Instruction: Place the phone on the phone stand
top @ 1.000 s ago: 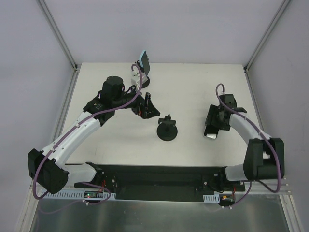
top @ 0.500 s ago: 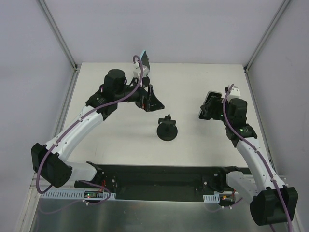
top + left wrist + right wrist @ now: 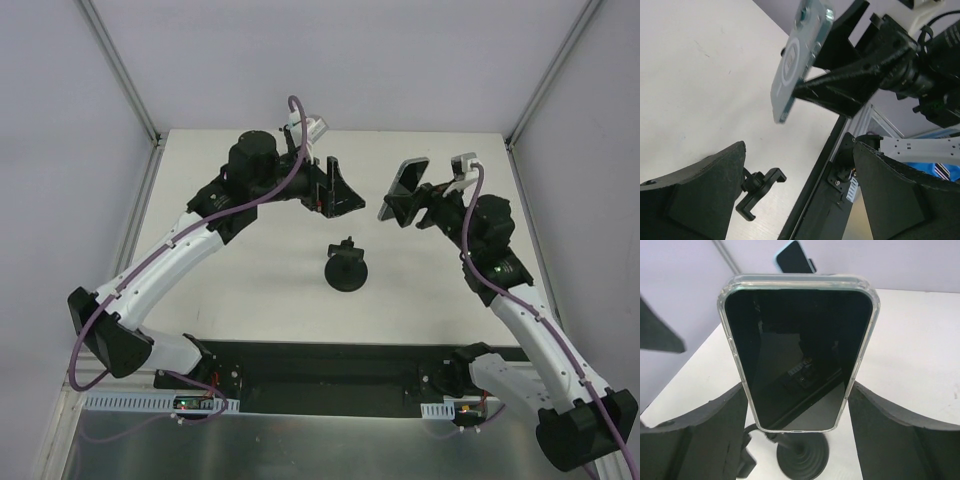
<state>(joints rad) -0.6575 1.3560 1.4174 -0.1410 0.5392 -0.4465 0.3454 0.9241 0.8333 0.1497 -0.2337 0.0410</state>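
The phone (image 3: pixel 404 186), in a clear case with a dark screen, is held tilted in the air by my right gripper (image 3: pixel 414 204), behind and to the right of the stand. In the right wrist view the phone (image 3: pixel 797 350) fills the space between the fingers (image 3: pixel 715 430), which press on its two long edges. Its grey back shows in the left wrist view (image 3: pixel 799 55). The black phone stand (image 3: pixel 346 269) sits on the table, its base showing under the phone (image 3: pixel 802 460) and its clamp in the left wrist view (image 3: pixel 760 192). My left gripper (image 3: pixel 342 194) is open and empty, just left of the phone.
The white table (image 3: pixel 250 290) has metal frame posts at its back corners and grey walls around it. A black rail (image 3: pixel 320 365) runs along the near edge by the arm bases. Both grippers are close together above the table's back middle.
My right gripper has lifted the phone off the table at the right and swung it left toward the middle. My left gripper has moved right toward it.
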